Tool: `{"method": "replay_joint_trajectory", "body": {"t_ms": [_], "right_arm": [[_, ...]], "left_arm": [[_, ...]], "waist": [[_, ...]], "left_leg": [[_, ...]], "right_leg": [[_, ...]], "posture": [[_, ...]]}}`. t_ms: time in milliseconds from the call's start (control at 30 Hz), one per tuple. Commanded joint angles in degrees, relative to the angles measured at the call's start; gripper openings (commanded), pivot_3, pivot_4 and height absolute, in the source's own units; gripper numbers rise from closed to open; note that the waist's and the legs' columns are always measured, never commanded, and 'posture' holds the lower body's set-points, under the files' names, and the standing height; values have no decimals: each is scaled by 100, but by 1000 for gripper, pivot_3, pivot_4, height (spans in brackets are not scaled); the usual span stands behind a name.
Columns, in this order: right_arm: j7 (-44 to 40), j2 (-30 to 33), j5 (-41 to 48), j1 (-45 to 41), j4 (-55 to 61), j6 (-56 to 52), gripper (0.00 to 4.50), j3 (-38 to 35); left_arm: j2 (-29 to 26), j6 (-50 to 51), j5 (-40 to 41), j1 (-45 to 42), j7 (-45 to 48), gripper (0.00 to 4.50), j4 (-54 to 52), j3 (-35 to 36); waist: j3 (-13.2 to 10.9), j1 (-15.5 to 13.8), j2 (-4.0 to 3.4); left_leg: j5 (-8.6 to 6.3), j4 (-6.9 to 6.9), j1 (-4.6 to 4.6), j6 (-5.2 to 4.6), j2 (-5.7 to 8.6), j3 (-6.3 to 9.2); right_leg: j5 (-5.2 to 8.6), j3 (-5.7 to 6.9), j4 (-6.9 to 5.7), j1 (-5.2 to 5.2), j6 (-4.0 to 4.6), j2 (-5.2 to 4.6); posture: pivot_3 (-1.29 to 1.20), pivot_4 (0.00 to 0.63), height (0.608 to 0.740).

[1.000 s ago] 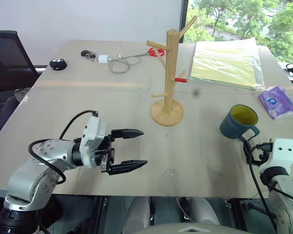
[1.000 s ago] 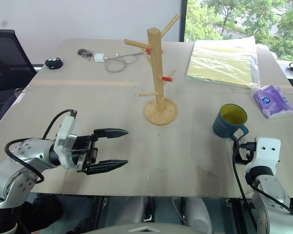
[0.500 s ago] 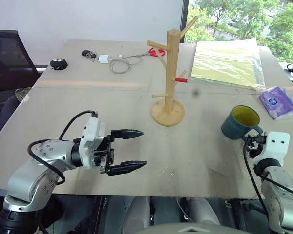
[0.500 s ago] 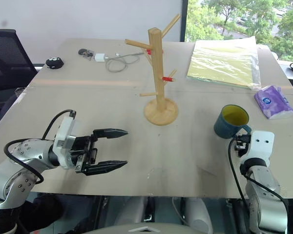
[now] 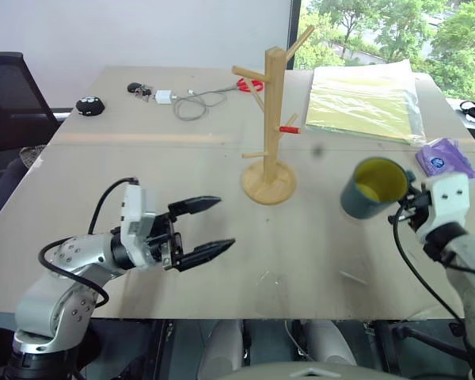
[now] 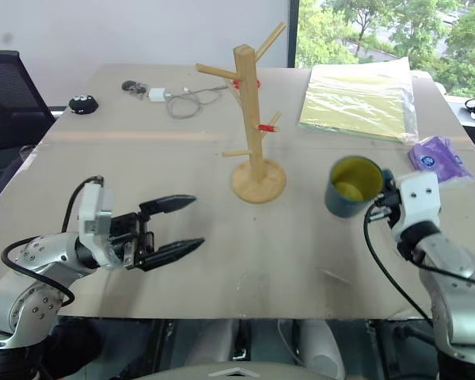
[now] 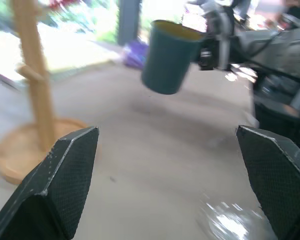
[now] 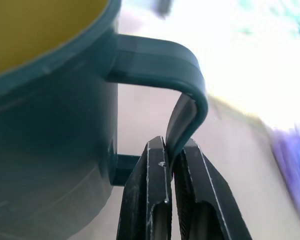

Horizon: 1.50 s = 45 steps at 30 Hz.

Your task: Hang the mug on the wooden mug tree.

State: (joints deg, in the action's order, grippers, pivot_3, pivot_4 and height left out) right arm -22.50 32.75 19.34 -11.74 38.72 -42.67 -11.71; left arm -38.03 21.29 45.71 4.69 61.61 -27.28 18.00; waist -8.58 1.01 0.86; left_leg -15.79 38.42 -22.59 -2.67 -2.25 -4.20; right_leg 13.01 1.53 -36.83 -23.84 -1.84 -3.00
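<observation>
Mug (image 5: pixel 370 188) off the table, handle pinched in right claw (image 8: pixel 171 150).

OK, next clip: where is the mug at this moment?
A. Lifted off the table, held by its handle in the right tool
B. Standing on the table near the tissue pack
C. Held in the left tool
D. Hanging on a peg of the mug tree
A: the right tool is pinched shut on the handle of the mug, which is tilted and clear of the table, right of the wooden mug tree.
</observation>
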Motion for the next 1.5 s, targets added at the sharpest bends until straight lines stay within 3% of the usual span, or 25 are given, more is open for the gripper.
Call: {"method": "replay_joint_trajectory", "body": {"t_ms": [33, 300, 600, 867, 967, 1167, 1333, 1500], "right_arm": [[-223, 290, 305, -823, 329, -625, 41, 424], [-761, 835, 349, -2276, -216, -1296, 41, 1487], [-947, 618, -38, -3238, -1341, -905, 41, 2070], [-1271, 6, -323, -3996, -2172, -689, 41, 2757], [-1405, -124, -512, -4157, -2612, -499, 792, 2972], [-1560, 97, -445, -3932, -2361, -617, 3357, 2564], [-1914, 545, 142, -3247, -1687, -705, 3357, 1628], [-2325, 1114, 958, -2193, -922, -856, 3357, 308]], "left_arm": [[-76, 11, 396, 172, 202, 4500, 46, 398], [-279, 367, 850, 547, 187, 4500, -59, 773], [-256, 585, 1089, 746, -459, 4500, -765, 818], [-261, 623, 1192, 831, -758, 4500, -886, 906], [-225, 587, 1206, 904, -818, 4500, -923, 962], [-173, 588, 1363, 921, -982, 4500, -1040, 1030], [-171, 580, 1346, 954, -1012, 4500, -939, 1028], [-227, 525, 716, 1241, -1088, 4500, -512, 982]], "waist": [[2, -9, 6], [-4, -95, 16], [-9, -36, 20], [-10, -23, 17], [-11, -24, 16], [-11, -28, 15], [-11, -45, 15], [-13, -56, 14]], "left_leg": [[0, -1, 0, 0, 0, 2], [-3, 1, -28, -4, 12, 10], [-6, 4, -22, -9, 9, 6], [-5, 2, -18, -8, 3, 6], [4, 3, -22, 7, 7, 1], [7, 2, -23, 13, 7, 2], [6, 2, -25, 13, 8, 5], [-6, -2, -24, -8, 8, 7]], "right_leg": [[0, 1, 0, 0, 0, 0], [0, 18, 15, -3, 1, -25], [-1, 14, 9, -3, 0, -22], [-4, 13, 4, -5, -4, -13], [-4, 10, 9, -5, -4, -18], [-3, 12, 9, -5, -2, -19], [-3, 15, 10, -4, -3, -22], [-4, 16, 14, -3, -4, -22]], "posture": [[0, 150, 740], [0, 150, 740], [0, 150, 740], [0, 150, 740], [0, 150, 740], [0, 150, 740], [0, 150, 740], [0, 150, 740]]}}
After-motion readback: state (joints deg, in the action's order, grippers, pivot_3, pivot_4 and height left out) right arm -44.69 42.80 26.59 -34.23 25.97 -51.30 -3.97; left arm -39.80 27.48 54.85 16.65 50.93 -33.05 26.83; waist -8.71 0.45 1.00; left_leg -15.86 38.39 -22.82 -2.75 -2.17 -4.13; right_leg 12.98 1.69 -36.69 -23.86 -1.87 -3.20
